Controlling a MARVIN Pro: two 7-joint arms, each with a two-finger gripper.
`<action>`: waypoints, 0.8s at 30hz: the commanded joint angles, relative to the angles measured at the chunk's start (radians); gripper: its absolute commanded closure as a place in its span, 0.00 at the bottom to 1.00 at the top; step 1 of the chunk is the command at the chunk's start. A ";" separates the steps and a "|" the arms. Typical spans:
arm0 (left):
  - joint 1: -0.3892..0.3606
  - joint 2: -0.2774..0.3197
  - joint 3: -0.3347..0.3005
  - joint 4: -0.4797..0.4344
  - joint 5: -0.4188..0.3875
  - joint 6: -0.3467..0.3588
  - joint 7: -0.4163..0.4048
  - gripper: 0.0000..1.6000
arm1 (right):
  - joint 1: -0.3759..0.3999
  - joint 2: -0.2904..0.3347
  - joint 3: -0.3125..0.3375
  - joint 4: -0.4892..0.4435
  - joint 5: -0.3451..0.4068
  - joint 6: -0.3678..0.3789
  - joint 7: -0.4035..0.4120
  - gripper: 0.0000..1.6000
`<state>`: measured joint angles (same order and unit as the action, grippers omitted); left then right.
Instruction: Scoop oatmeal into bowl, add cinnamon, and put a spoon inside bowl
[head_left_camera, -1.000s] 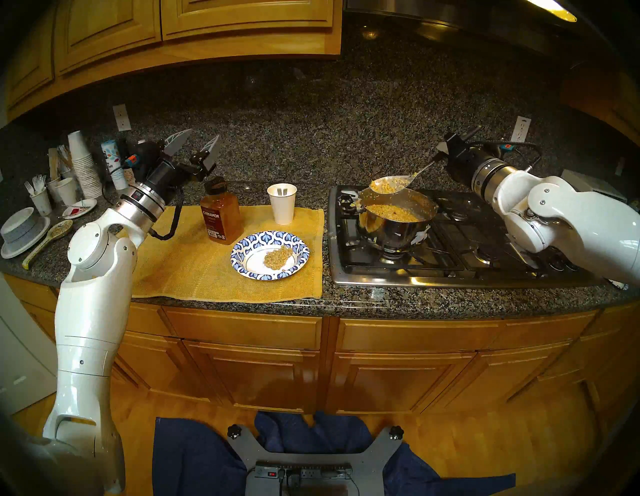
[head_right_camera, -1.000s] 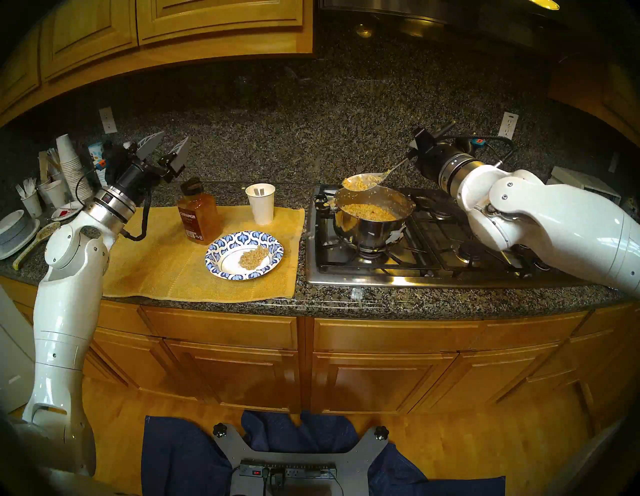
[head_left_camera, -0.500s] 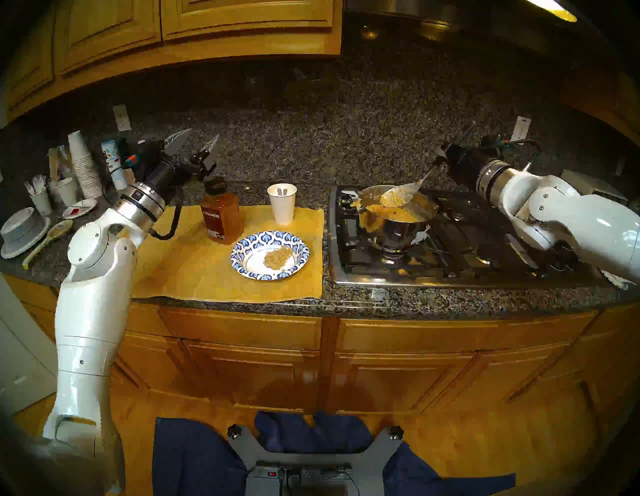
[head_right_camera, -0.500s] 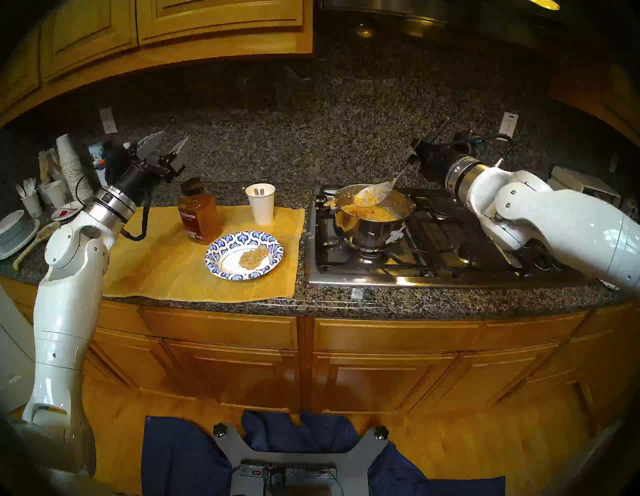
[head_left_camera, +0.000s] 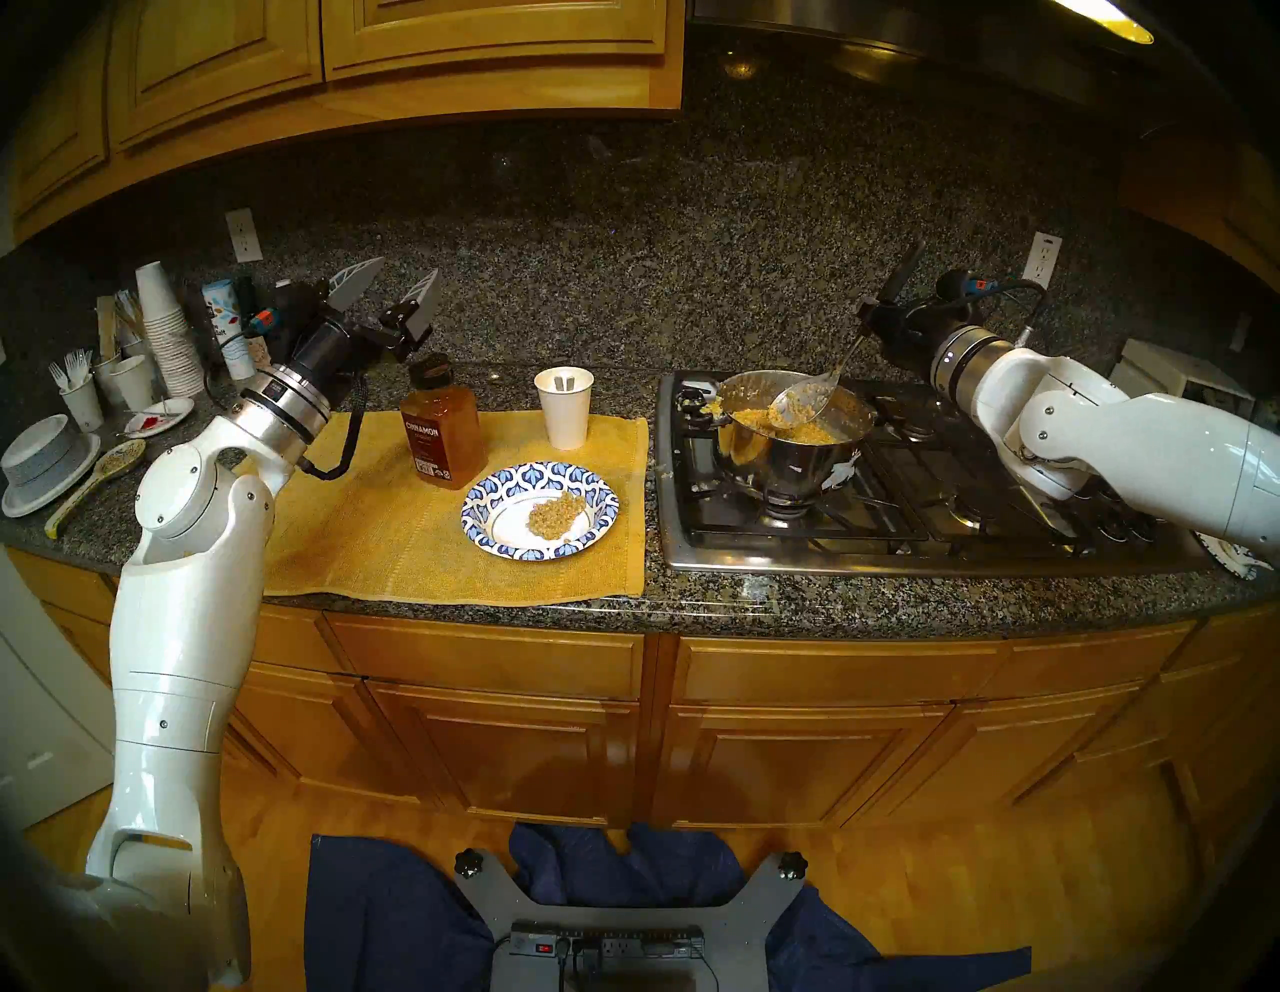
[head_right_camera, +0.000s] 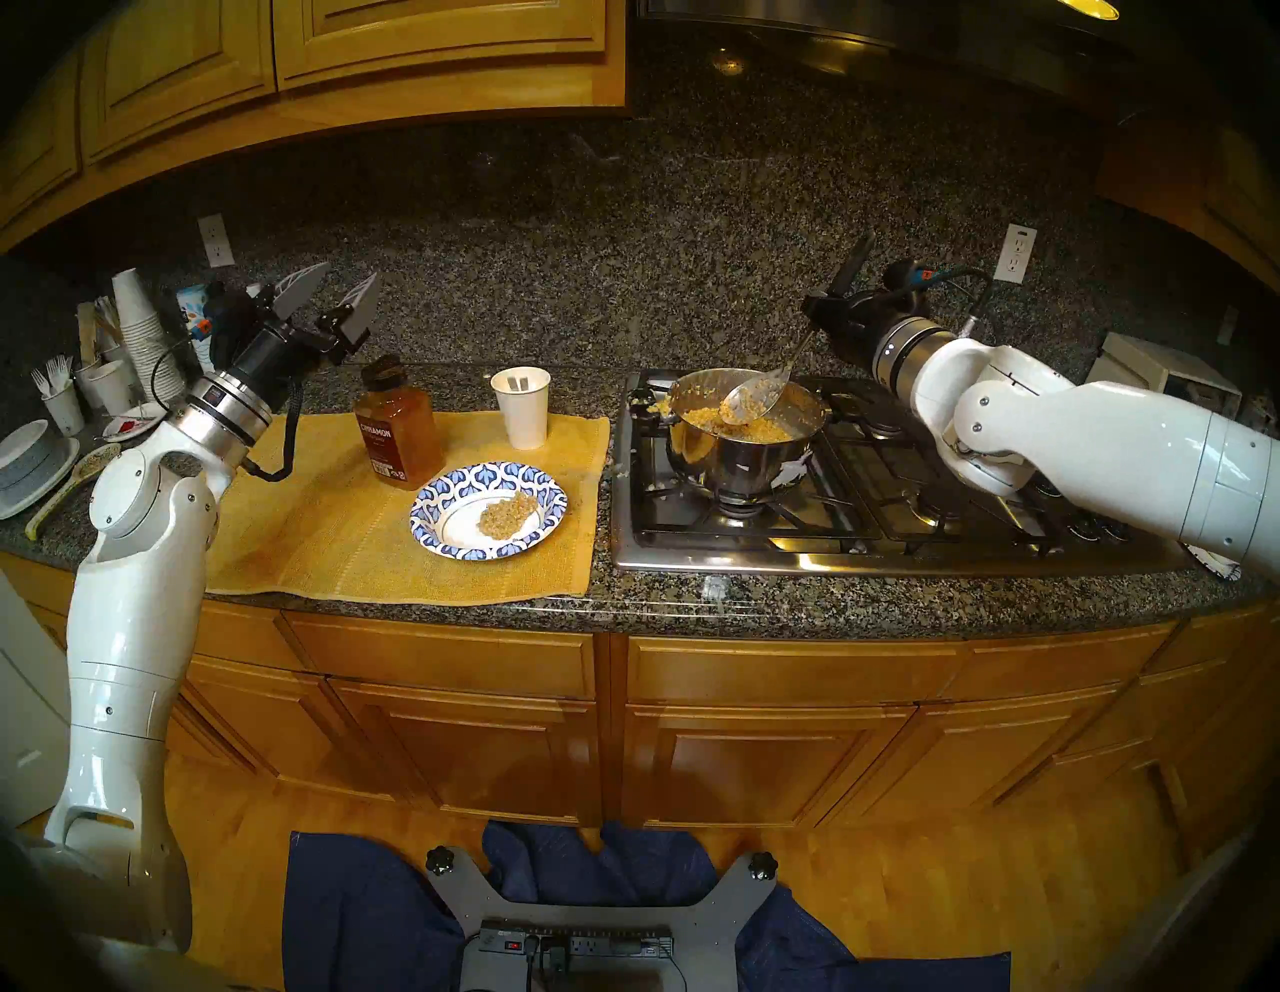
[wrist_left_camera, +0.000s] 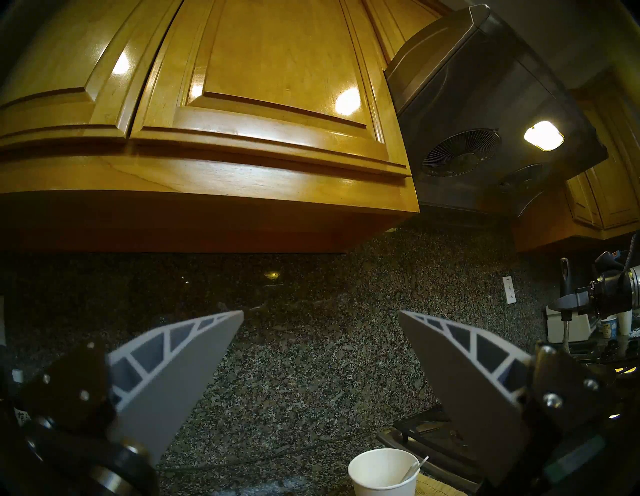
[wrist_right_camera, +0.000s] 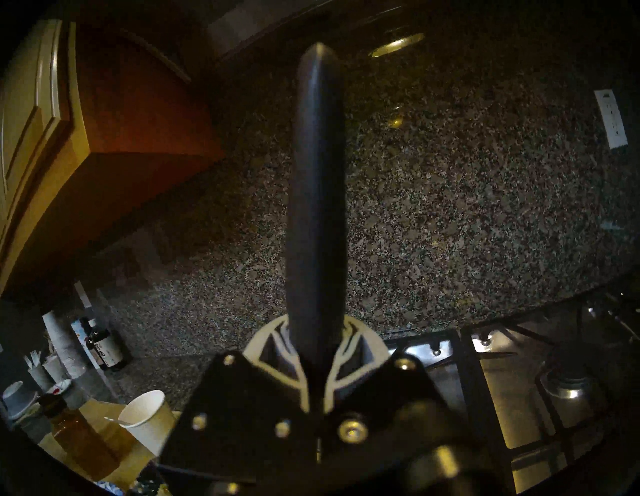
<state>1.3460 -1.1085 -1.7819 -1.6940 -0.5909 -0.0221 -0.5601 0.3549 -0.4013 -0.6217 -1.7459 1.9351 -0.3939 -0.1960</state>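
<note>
Steel ladle (head_left_camera: 803, 405) in oatmeal (head_left_camera: 814, 433) shows overhead; right tool (wrist_right_camera: 317, 350) clamps its handle; left tool (head_left_camera: 389, 287) gapes.

We are looking up past our open left gripper (wrist_left_camera: 320, 317) at the cabinets and the range hood.

Our two grey fingers (wrist_left_camera: 180, 367) are standing wide apart with nothing between them, framing the speckled granite backsplash (wrist_left_camera: 311, 363). Below, a white paper cup (wrist_left_camera: 381, 474) is holding a white plastic spoon (wrist_left_camera: 414, 468). At the right edge, our right gripper (wrist_left_camera: 568, 304) is clamping a dark-handled ladle (wrist_left_camera: 565, 277), beside a wall outlet (wrist_left_camera: 508, 289).
</note>
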 joint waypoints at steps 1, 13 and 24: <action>-0.034 0.000 -0.006 -0.023 -0.009 -0.011 -0.001 0.00 | 0.022 -0.060 -0.002 0.044 -0.128 -0.067 -0.044 1.00; -0.034 0.000 -0.006 -0.023 -0.009 -0.011 -0.001 0.00 | 0.024 -0.099 -0.036 0.093 -0.275 -0.119 -0.112 1.00; -0.034 0.000 -0.006 -0.023 -0.010 -0.011 -0.001 0.00 | 0.030 -0.122 -0.069 0.096 -0.396 -0.120 -0.159 1.00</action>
<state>1.3459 -1.1084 -1.7815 -1.6940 -0.5917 -0.0222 -0.5597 0.3412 -0.5022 -0.7037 -1.6530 1.6189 -0.4887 -0.3280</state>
